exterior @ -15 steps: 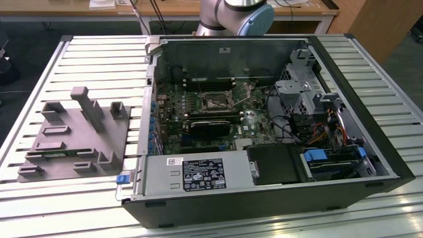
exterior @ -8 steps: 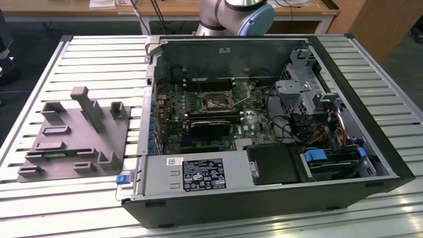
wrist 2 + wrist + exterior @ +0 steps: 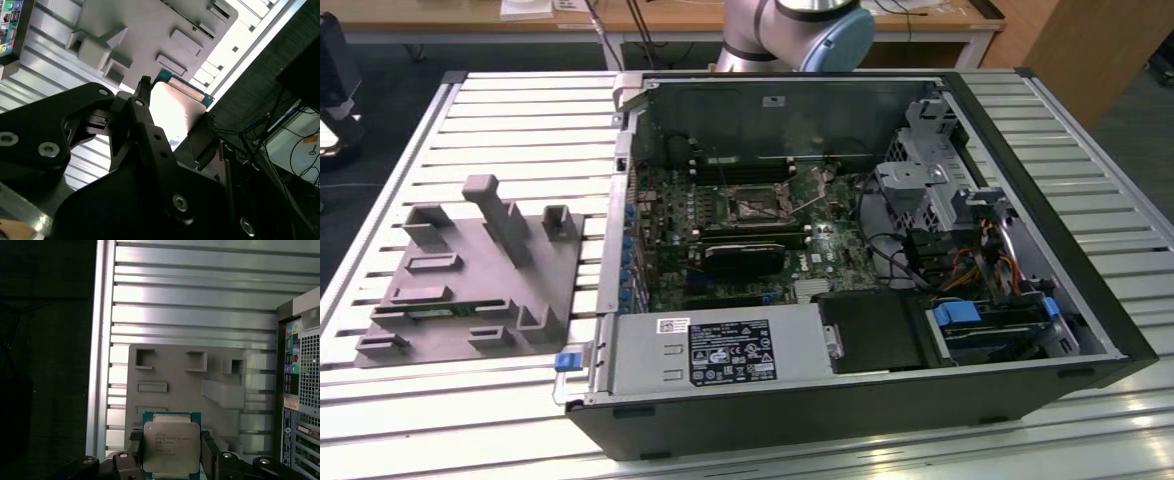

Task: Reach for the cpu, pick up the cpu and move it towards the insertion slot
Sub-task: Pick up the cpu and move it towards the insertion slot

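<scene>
**Colleague:** What do you have hold of right now?

**Me:** The cpu. My gripper is closed down to the chip's width, with one finger pressed on one edge and the other finger on the opposite edge. Both wrist views show it sitting between them.

**Colleague:** Why hold it by the edges?

**Me:** As I judge it, that keeps my fingers off the silver lid and off the underside. It also leaves the green rim free on the two sides I'm not touching. The lid faces the first wrist view, and the chip looks square between my fingers rather than skewed.

**Colleague:** Is it resting on anything?

**Me:** It doesn't appear to be. The grey fixture block lies beyond my fingertips on the slatted table, well clear of the chip. The pockets I can see in the block look empty, except for one long slot that holds a green memory stick. So I take the chip to be lifted and hanging in my grip above the block.

**Colleague:** And the insertion slot?

**Me:** It is well apart from my gripper. The exterior view shows the insertion slot on the green board inside the open computer case. The case stands beside the block, and its back panel is just off to one side of my fingers. By my reckoning the pickup is done, but the chip is nowhere near the slot yet.
</scene>
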Tool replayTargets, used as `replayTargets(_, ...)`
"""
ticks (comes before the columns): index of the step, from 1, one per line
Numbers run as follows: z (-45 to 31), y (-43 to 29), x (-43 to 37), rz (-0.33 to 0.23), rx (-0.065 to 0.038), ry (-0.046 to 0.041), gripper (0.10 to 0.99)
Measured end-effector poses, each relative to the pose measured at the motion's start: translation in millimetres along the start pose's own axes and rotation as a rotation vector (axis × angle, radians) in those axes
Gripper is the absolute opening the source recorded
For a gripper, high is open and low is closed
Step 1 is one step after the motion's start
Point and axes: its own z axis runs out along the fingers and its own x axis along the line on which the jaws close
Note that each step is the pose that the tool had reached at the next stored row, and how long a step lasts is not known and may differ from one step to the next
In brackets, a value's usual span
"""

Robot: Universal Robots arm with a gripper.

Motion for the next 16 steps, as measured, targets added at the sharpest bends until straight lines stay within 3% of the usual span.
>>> replayTargets(16,0.5,-0.8,-29.9,0.000,0.000,0.0000,0.545)
